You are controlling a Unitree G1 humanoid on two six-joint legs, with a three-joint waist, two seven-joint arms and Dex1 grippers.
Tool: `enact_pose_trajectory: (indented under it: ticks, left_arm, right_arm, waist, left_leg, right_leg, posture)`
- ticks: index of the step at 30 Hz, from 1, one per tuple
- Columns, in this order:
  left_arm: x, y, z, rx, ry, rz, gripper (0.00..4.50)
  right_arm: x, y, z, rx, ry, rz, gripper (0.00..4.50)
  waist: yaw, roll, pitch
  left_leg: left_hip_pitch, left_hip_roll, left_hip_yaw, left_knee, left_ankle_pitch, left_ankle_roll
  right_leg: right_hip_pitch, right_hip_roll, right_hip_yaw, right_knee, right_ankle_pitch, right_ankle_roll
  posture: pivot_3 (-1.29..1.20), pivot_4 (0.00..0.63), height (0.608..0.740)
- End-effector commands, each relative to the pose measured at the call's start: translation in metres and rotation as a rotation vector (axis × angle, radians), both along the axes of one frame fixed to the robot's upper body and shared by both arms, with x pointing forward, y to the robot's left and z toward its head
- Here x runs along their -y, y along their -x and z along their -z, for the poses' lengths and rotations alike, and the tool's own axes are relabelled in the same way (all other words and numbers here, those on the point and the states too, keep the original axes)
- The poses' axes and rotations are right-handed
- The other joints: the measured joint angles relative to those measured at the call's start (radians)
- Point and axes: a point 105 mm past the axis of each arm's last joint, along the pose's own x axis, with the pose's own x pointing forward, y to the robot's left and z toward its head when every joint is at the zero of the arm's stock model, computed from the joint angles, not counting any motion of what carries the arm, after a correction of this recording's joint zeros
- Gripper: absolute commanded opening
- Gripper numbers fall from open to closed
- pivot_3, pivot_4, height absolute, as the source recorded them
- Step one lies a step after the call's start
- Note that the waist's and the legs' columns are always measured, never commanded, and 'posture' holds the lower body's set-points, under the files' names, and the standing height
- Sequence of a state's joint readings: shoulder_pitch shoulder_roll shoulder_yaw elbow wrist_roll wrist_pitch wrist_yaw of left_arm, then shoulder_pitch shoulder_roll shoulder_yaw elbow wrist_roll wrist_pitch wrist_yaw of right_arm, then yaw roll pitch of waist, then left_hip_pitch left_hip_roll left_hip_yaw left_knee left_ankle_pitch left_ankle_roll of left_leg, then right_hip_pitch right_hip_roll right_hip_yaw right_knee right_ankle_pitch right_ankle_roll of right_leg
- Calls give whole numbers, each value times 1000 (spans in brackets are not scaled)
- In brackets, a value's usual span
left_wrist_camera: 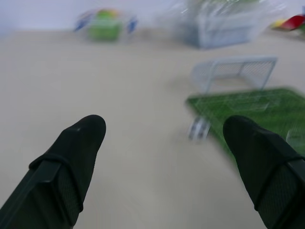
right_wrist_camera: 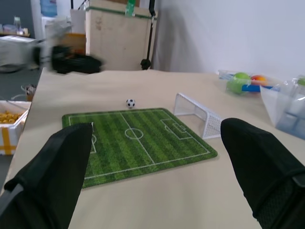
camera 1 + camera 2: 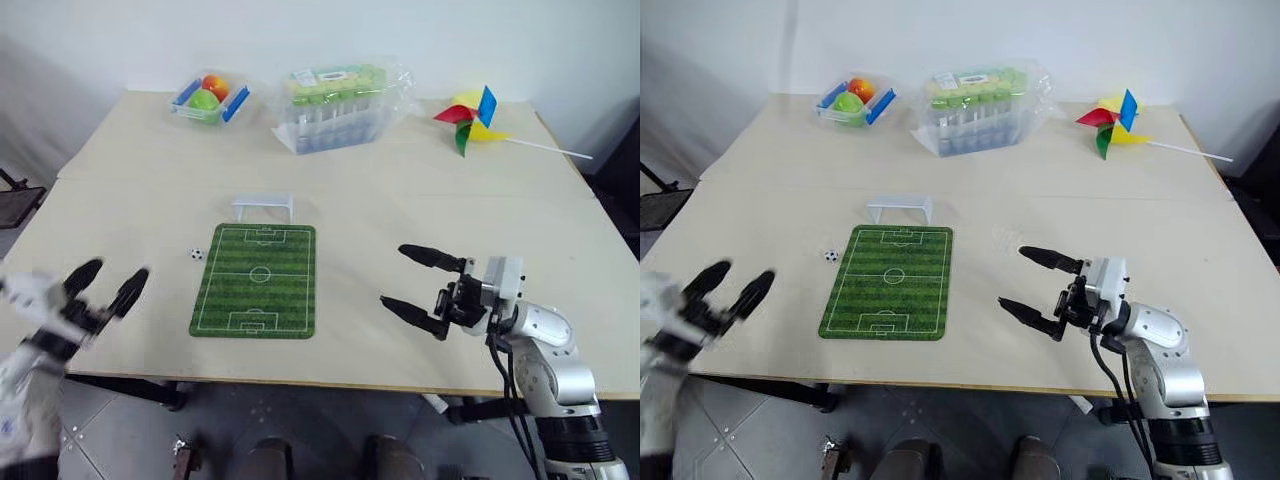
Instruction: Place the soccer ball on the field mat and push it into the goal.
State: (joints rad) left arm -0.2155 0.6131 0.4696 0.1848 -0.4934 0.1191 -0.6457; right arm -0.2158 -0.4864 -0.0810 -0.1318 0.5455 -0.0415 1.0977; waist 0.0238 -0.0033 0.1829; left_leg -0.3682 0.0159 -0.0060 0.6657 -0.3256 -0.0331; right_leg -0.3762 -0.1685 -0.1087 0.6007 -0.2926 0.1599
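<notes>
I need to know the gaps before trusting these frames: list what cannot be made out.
- Soccer ball: a motion-blurred smear in the left wrist view; its patches are unreadable.
- Clear plastic pack: too small in the head views to read its labels or contents.
- Left gripper: blurred in the left eye view, its arm cut off by the picture's edge.

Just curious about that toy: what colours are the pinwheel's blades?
The paper pinwheel on a white stick has red, yellow, blue and green blades, clearest in the left eye view.

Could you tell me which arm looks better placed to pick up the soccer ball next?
Probably the left. The soccer ball lies on the table just off the mat's left edge, on the side of the open left gripper. The right gripper would have to reach across the mat.
</notes>
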Motion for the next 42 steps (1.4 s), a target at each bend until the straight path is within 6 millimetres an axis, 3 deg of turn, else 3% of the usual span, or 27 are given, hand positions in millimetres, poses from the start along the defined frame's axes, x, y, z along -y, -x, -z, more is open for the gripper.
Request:
enact_pose_trajectory:
  ticks: [1, 6, 15, 19, 27, 28, 33, 37, 42]
  left_arm:
    - [2, -20, 11, -78, -33, -2, 4486]
    - [14, -41, 17, -128, -54, 50, 4486]
    - [13, -48, 36, -200, -89, 63, 4486]
    - [9, -46, 44, -226, -89, 54, 3595]
    - [10, -44, 42, -195, -72, 78, 1008]
    - [10, -41, 37, -171, -64, 110, 843]
    - [-3, -19, -2, -6, -55, 239, 843]
    - [25, 3, -14, -1, -206, 504, 843]
    - [84, 33, -1, -85, -380, 908, 843]
  right_arm:
    - [-5, 4, -7, 33, 1, -2, 4500]
    - [-11, 7, -8, 33, -7, 9, 4500]
    - [-10, 10, -10, 32, -21, 64, 4500]
    - [-9, 11, -10, 34, -20, 72, 4500]
    - [-7, 9, -9, 35, -18, 77, 4500]
    - [-7, 9, -8, 35, -16, 76, 4500]
    - [-3, 10, -7, 31, 0, 62, 4500]
    - [7, 12, -5, 30, 43, 45, 4500]
    - [22, 38, 12, -56, 191, -119, 4500]
  waist:
    - [-14, 0, 0]
    - [-42, 0, 0]
    - [-37, 0, 0]
    - [-27, 0, 0]
    - [-24, 0, 0]
    - [-24, 0, 0]
    - [-29, -1, 0]
    - [-27, 0, 0]
    - [-1, 0, 0]
  left_leg:
    - [1, 0, 2, 0, 0, 0]
    - [1, 1, 5, -3, -1, 0]
    - [1, 1, 5, -1, -1, 0]
    - [0, 1, 5, -1, -1, 0]
    - [0, 1, 5, -1, -1, 0]
    - [0, 1, 5, -1, -1, 0]
    - [0, 1, 5, -1, -1, 0]
    - [0, 1, 5, -1, -1, 0]
    - [0, 1, 5, -1, -1, 1]
  right_leg:
    - [0, 0, 1, 0, 0, 0]
    - [-4, 1, 2, 0, 0, 0]
    - [-4, 1, 2, 0, 0, 0]
    - [-4, 1, 2, 0, 0, 0]
    - [-4, 1, 2, 0, 0, 0]
    - [-4, 1, 2, 1, 0, 0]
    - [-4, 1, 2, 0, 0, 0]
    - [-4, 1, 2, 0, 0, 0]
    - [-4, 1, 2, 0, 0, 0]
  posture:
    - [0, 150, 740]
    - [0, 150, 740]
    - [0, 150, 740]
    - [0, 150, 740]
    - [0, 150, 740]
    - [0, 150, 740]
    - [0, 150, 740]
    - [0, 150, 740]
    - [0, 150, 740]
